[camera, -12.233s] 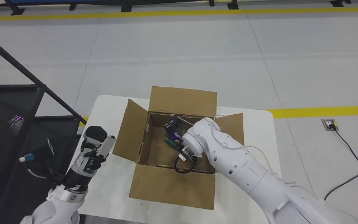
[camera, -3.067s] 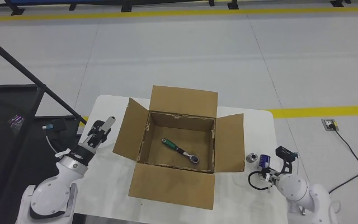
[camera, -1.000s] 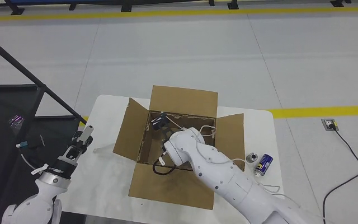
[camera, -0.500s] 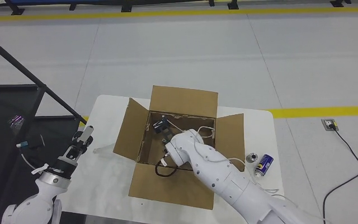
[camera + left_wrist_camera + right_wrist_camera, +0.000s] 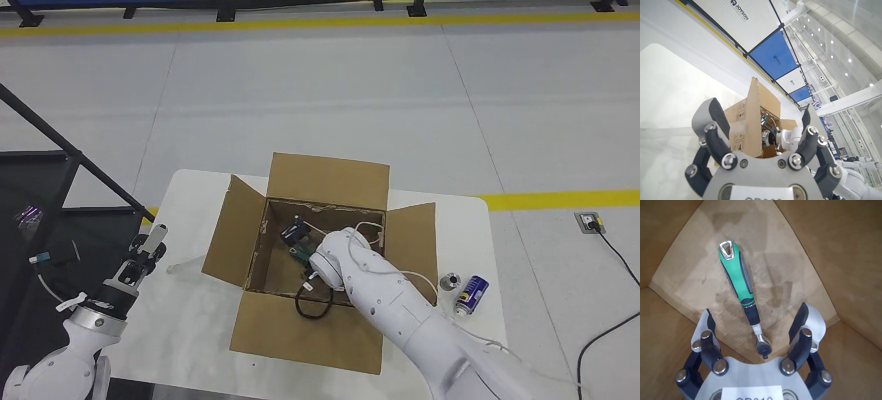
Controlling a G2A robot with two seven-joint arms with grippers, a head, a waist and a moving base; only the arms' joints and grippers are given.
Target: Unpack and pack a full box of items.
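Now our right gripper [image 5: 756,311] is down inside the box [image 5: 848,256], fingers spread, holding nothing. The ratchet wrench [image 5: 738,275] lies flat on the box floor, head between our fingers near the palm, green handle pointing away. Our left gripper [image 5: 762,110] is likewise spread and empty, with the box just ahead of it.

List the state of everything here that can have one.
cardboard box, flaps open, upright on the table
ratchet wrench, lying flat on the box floor, ungripped
right gripper, open, inside the box over the wrench
left gripper, open, empty
blue can, out of the box, on the table
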